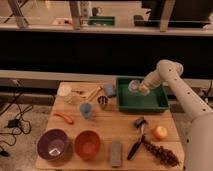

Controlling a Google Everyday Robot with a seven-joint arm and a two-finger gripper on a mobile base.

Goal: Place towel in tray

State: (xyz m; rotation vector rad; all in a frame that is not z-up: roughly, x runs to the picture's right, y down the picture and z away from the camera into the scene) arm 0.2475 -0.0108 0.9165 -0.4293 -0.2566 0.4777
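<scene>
A green tray [150, 104] sits at the back right of the wooden table [120, 125]. A pale crumpled towel [133, 85] is over the tray's back left part, right at the tip of my gripper [141, 89]. The white arm [172, 80] reaches in from the right and angles down into the tray. I cannot tell whether the towel rests on the tray floor or hangs just above it.
Left of the tray are a blue-grey sponge [109, 90], a metal can [103, 102], a blue cup [86, 110] and a white cup [65, 91]. In front are a purple bowl [53, 144], an orange bowl [88, 144], a grey block [116, 152], a black brush [136, 140] and an orange fruit [160, 132].
</scene>
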